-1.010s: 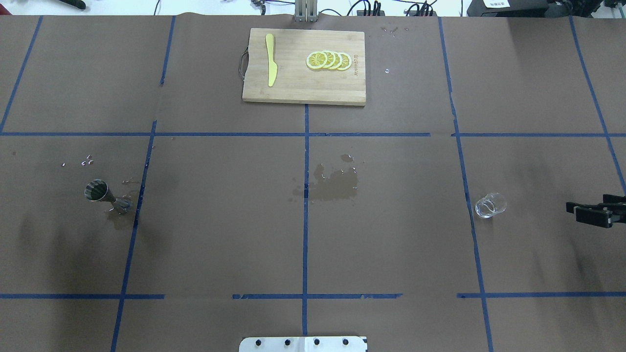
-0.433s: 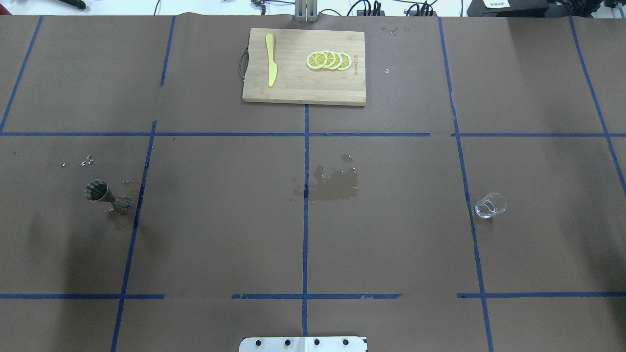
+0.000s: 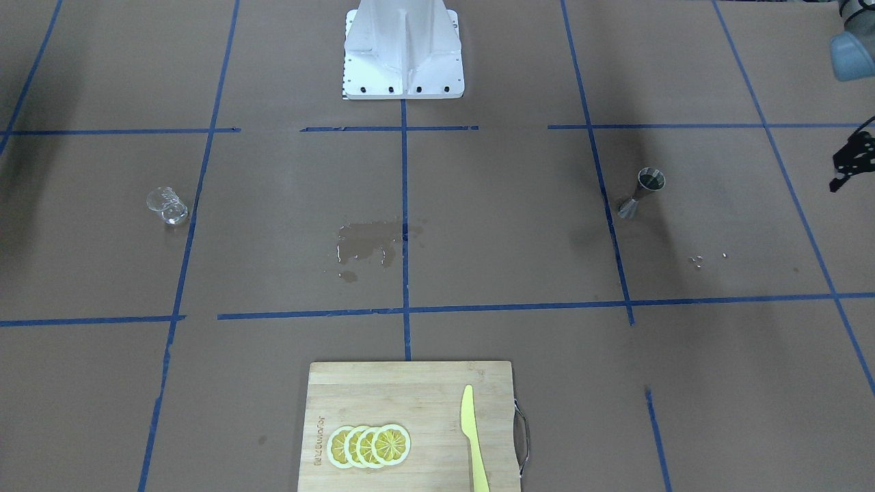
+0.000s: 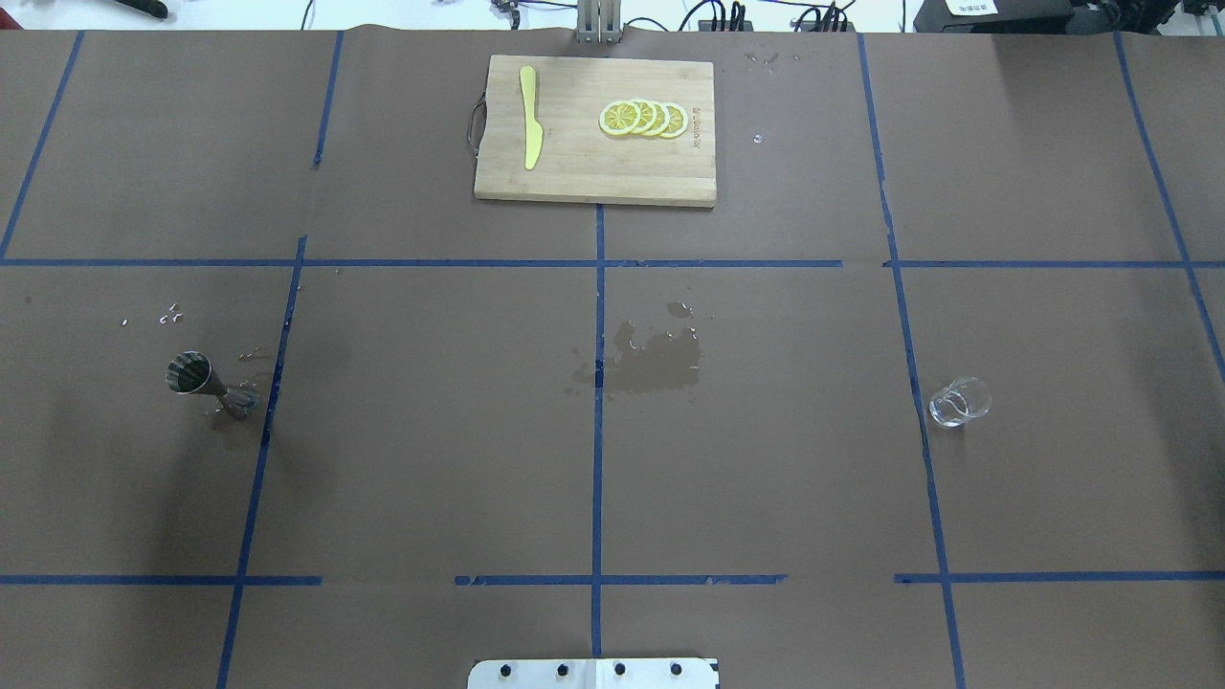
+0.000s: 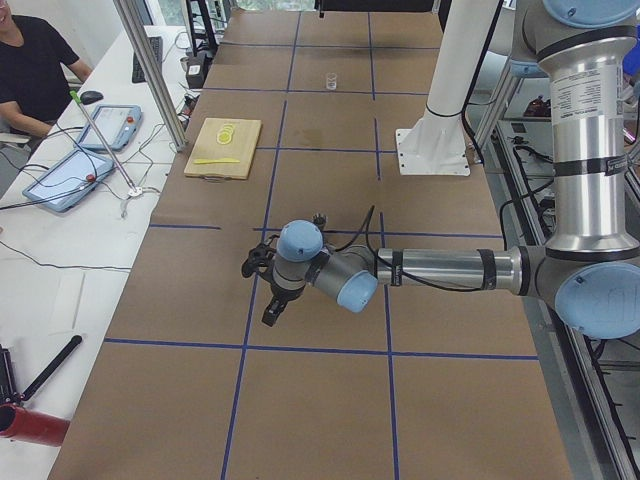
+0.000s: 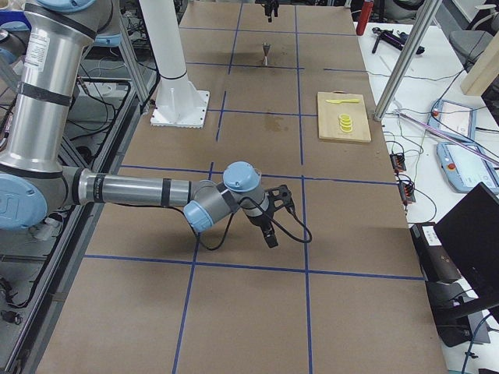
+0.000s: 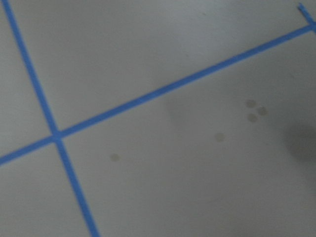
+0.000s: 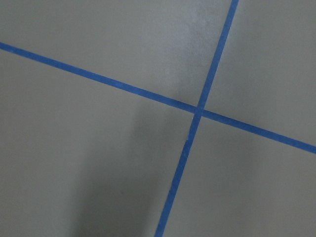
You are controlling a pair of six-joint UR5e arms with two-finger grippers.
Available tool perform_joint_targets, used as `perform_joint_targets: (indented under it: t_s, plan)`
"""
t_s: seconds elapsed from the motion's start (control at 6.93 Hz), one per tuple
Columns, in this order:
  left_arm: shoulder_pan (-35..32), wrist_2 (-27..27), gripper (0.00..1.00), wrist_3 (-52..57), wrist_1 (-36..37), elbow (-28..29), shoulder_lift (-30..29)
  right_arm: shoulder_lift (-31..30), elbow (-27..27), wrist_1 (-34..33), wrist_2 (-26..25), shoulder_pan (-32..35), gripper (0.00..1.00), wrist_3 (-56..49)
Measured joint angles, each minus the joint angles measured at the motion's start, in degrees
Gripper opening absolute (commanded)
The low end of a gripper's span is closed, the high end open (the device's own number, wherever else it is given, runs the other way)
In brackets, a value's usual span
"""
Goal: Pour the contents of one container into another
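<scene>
The small clear glass cup (image 4: 960, 402) (image 3: 167, 205) stands on the brown table on my right side. Far over on my left side, the steel hourglass jigger (image 4: 206, 383) (image 3: 642, 193) stands upright with droplets around its base. Neither gripper touches them. My left gripper (image 5: 268, 305) hangs over the table's left end, well outside the jigger; only a dark sliver of it (image 3: 851, 160) shows in the front view, and I cannot tell its state. My right gripper (image 6: 269, 230) hangs over the table's right end, beyond the glass, state unclear.
A wooden cutting board (image 4: 574, 172) with lemon slices (image 4: 643, 119) and a yellow knife (image 4: 529, 115) lies at the far middle. A wet patch (image 4: 656, 359) marks the table's centre. The robot's base (image 3: 403, 48) sits at the near edge. A person (image 5: 35, 60) sits beside the table.
The right gripper, which showed at the overhead view's right edge one second ago, has moved out of that view to the right. Cup and jigger have not moved.
</scene>
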Motion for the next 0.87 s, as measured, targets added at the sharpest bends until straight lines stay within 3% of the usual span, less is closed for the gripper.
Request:
perform_joint_targets:
  t_s: [0.29, 0.43, 0.87]
  plan:
    - [-6.4, -0.3, 1.00, 6.2, 18.1, -3.2, -2.6, 0.2, 1.2, -7.7, 2.6, 1.5, 1.00, -4.4]
    - [-7.4, -2.3, 1.00, 6.6, 23.6, -5.0, -2.4, 0.2, 1.8, -10.3, 2.5, 1.7, 1.00, -4.9]
    - [-7.7, -6.2, 1.00, 6.2, 24.2, -6.5, 0.0, -1.0, 2.1, -11.1, 1.1, 1.8, 1.00, -5.1]
